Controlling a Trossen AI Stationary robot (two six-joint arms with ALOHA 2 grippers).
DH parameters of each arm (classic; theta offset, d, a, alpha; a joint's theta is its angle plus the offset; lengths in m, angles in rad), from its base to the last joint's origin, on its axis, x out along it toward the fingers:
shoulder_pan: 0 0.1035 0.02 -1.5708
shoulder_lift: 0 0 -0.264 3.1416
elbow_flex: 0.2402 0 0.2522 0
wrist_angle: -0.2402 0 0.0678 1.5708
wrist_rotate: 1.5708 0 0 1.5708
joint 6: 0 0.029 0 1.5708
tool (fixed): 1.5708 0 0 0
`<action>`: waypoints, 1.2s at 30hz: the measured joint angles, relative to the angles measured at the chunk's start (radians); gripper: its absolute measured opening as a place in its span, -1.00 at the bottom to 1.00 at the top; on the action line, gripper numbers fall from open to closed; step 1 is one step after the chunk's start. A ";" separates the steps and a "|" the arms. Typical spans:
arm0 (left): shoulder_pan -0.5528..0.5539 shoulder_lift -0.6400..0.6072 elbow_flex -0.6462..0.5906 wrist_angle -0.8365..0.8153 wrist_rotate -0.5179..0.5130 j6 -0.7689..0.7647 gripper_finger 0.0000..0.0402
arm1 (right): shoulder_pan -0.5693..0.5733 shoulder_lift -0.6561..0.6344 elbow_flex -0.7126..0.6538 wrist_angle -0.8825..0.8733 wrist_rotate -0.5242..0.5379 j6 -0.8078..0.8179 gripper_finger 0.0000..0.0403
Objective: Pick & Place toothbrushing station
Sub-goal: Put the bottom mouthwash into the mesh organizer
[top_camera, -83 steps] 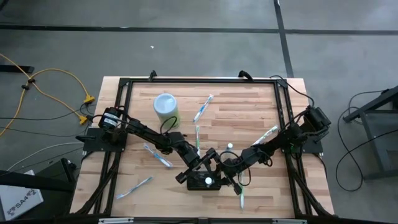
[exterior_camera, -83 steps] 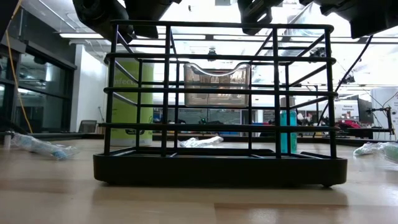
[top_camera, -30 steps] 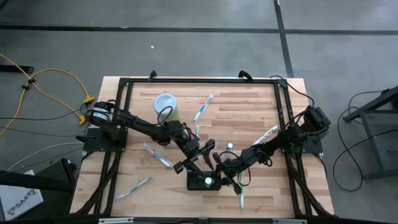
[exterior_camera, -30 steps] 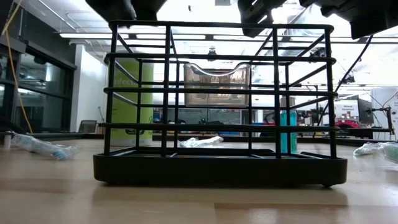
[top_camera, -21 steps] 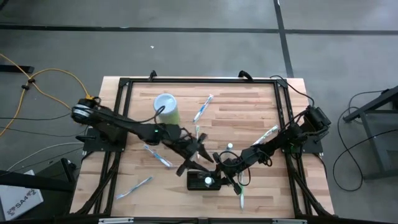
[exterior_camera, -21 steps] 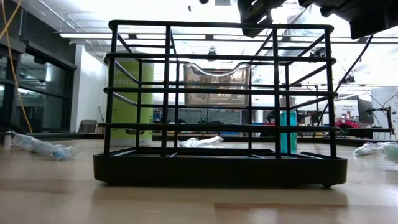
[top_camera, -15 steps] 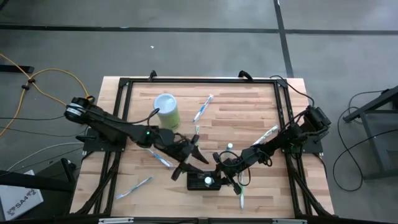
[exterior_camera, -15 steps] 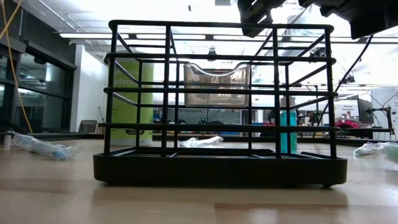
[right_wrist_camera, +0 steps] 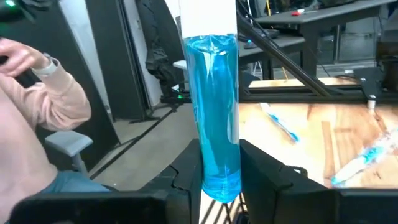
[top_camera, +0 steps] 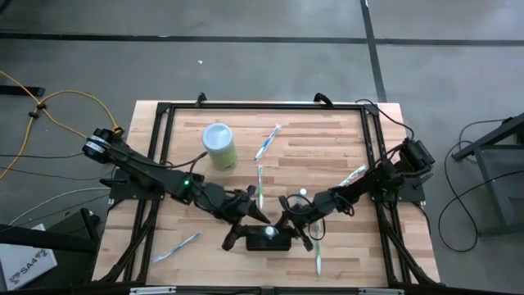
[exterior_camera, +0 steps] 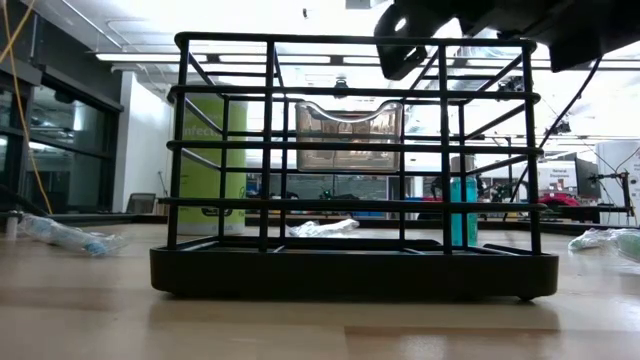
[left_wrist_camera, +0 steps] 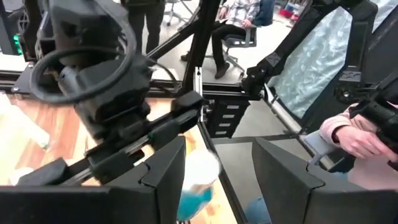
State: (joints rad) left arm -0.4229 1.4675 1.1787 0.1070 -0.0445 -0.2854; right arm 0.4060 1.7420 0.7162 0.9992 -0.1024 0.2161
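On the table (top_camera: 327, 147), the left gripper (top_camera: 239, 232) hangs with fingers spread, just left of the toothbrushing station (top_camera: 270, 240) near the table's front edge. To its right, the right gripper (top_camera: 292, 220) clamps a bottle of blue liquid (right_wrist_camera: 214, 112) upright above it.

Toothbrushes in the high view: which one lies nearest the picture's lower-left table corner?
The toothbrush lying alone on the left arm's side of the table; every other one lies farther up the picture or farther right.

Robotics lab, framed workbench (top_camera: 246, 111), floor cables (top_camera: 57, 106)
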 joint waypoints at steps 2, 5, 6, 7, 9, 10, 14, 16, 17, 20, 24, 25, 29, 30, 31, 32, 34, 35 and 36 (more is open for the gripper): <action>-0.006 0.000 0.016 -0.032 -0.029 -0.009 -0.11 | -0.005 0.000 0.000 0.000 0.000 0.000 -0.60; -0.006 0.000 0.023 -0.044 -0.040 -0.031 -0.11 | -0.014 0.000 0.000 -0.001 0.000 0.000 -0.60; -0.006 0.000 0.024 -0.043 -0.040 -0.043 -0.11 | -0.016 0.000 0.000 -0.001 0.000 0.000 -0.60; -0.006 0.000 0.025 -0.044 -0.040 -0.061 -0.11 | -0.016 0.000 0.000 -0.001 0.000 0.000 -0.60; -0.005 0.000 0.025 -0.065 -0.040 -0.096 -0.11 | -0.021 0.000 0.000 -0.002 0.002 0.000 -0.61; -0.003 0.000 0.025 -0.079 -0.040 -0.111 -0.11 | -0.022 0.000 0.000 -0.003 0.003 -0.001 -0.61; 0.003 0.001 0.025 -0.088 -0.040 -0.145 -0.11 | -0.033 0.000 0.000 -0.012 0.003 -0.001 -0.60; 0.003 0.001 0.025 -0.088 -0.040 -0.149 -0.11 | -0.038 0.000 0.000 -0.019 0.004 -0.001 -0.59; 0.003 0.001 0.025 -0.089 -0.040 -0.152 -0.11 | -0.042 0.000 0.000 -0.025 0.006 -0.001 -0.59; 0.003 0.001 0.025 -0.095 -0.042 -0.155 -0.11 | -0.046 0.000 0.000 -0.036 0.007 -0.002 -0.61; 0.017 0.001 0.025 -0.158 -0.099 -0.158 -0.11 | -0.049 0.000 0.000 -0.046 0.007 -0.001 -0.61; 0.020 0.001 0.025 -0.168 -0.117 -0.159 -0.11 | -0.049 0.000 0.000 -0.046 0.007 -0.001 -0.60; 0.031 0.001 0.054 -0.248 -0.146 -0.160 -0.11 | -0.049 0.000 0.000 -0.047 0.007 -0.001 -0.60; 0.033 0.001 0.073 -0.279 -0.148 -0.161 -0.11 | -0.049 0.000 0.000 -0.046 0.007 -0.002 -0.61; 0.033 0.001 0.095 -0.311 -0.154 -0.160 -0.11 | -0.049 0.000 0.000 -0.046 0.007 -0.002 -0.61; 0.030 0.001 0.117 -0.343 -0.162 -0.160 -0.11 | -0.049 0.000 0.000 -0.046 0.007 -0.002 -0.62; 0.026 0.001 0.163 -0.417 -0.181 -0.160 -0.11 | -0.049 0.000 0.000 -0.046 0.007 -0.002 -0.62; 0.024 0.001 0.183 -0.450 -0.192 -0.160 -0.11 | -0.049 0.000 0.000 -0.046 0.007 -0.003 -0.61; 0.022 0.001 0.200 -0.478 -0.201 -0.160 -0.11 | -0.049 0.000 0.000 -0.046 0.007 -0.003 -0.60</action>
State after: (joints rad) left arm -0.4014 1.4681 1.3783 -0.3712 -0.2452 -0.4458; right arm 0.3573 1.7420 0.7162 0.9527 -0.0953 0.2134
